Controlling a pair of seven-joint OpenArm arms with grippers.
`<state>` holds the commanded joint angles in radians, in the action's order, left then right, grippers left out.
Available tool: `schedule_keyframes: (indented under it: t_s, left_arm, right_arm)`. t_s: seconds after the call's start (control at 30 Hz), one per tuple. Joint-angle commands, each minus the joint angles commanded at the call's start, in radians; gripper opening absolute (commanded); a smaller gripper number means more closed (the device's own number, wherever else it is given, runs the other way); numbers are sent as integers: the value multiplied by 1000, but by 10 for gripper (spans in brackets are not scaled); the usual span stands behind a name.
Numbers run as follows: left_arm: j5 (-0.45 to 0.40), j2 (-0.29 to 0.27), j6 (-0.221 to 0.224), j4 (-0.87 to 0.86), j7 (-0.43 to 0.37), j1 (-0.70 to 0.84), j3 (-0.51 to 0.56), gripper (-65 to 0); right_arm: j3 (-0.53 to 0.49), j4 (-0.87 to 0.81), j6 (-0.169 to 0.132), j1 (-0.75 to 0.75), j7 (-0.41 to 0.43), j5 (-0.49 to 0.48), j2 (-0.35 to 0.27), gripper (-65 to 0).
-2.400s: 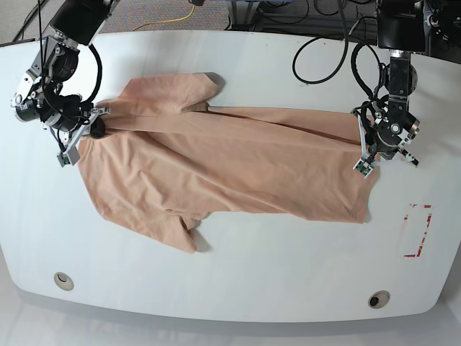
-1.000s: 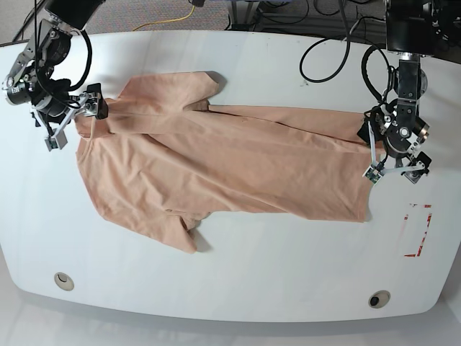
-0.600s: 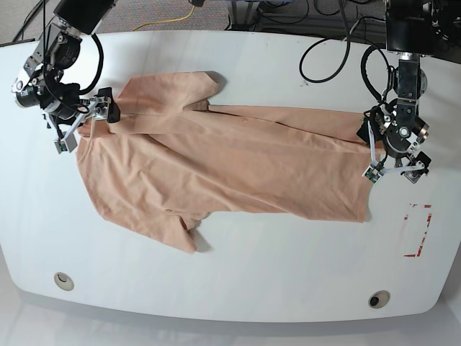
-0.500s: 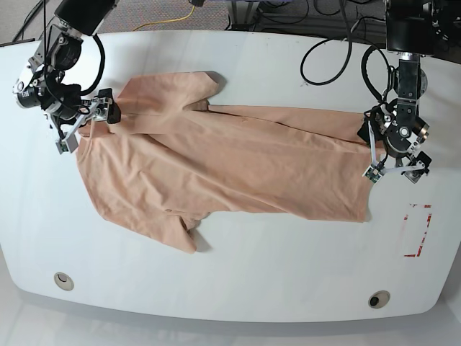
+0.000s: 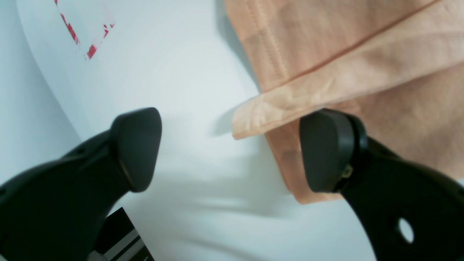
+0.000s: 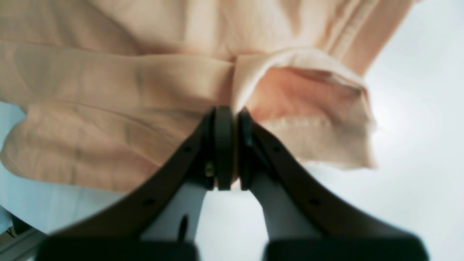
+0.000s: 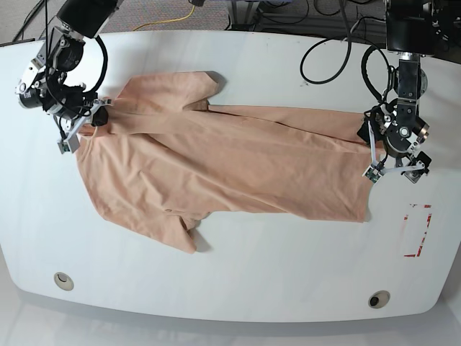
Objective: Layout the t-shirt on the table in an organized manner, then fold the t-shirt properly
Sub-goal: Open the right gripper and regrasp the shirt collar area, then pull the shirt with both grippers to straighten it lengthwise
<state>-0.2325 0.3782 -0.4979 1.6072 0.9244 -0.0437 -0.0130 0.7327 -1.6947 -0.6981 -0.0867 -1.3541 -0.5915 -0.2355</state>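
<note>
The peach t-shirt [image 7: 223,166] lies spread across the white table [image 7: 238,281], neck end to the left, hem to the right. One sleeve [image 7: 184,234] points to the front edge, the other [image 7: 176,86] to the back. My right gripper [image 7: 85,126] is shut on a fold of the t-shirt [image 6: 297,90] at the shirt's far left edge; its fingertips [image 6: 221,119] pinch the cloth. My left gripper [image 5: 232,152] is open at the hem; one finger [image 5: 326,152] is over the cloth, the other over bare table. The hem corner [image 5: 253,119] lies between them.
A red tape rectangle [image 7: 418,231] marks the table right of the hem, also seen as red tape [image 5: 83,32] in the left wrist view. Two round grommets [image 7: 63,280] [image 7: 378,299] sit near the front edge. Black cables [image 7: 338,58] trail over the back.
My right gripper moved in toward the shirt's left edge and shut on the cloth. My left gripper let go of the hem earlier, shifted slightly right, and has since stayed still.
</note>
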Motion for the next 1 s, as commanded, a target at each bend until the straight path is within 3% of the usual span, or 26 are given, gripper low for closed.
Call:
schedule_keyframes:
  t_s: [0.47,0.7,1.0]
  left_arm:
    - [0,0,-3,-6,0,0,0,-78]
    - [0,0,-5,-6,0,9,2,-78]
    - [0,0,-5,-5,-2,23,3,-78]
  right_arm:
    - [66,-110,0,-130,-26,0,11,-650]
    - [63,-101,0,-106,-9,5,35,-647]
    - [61,-14,0,-34,-9,5,21,-647]
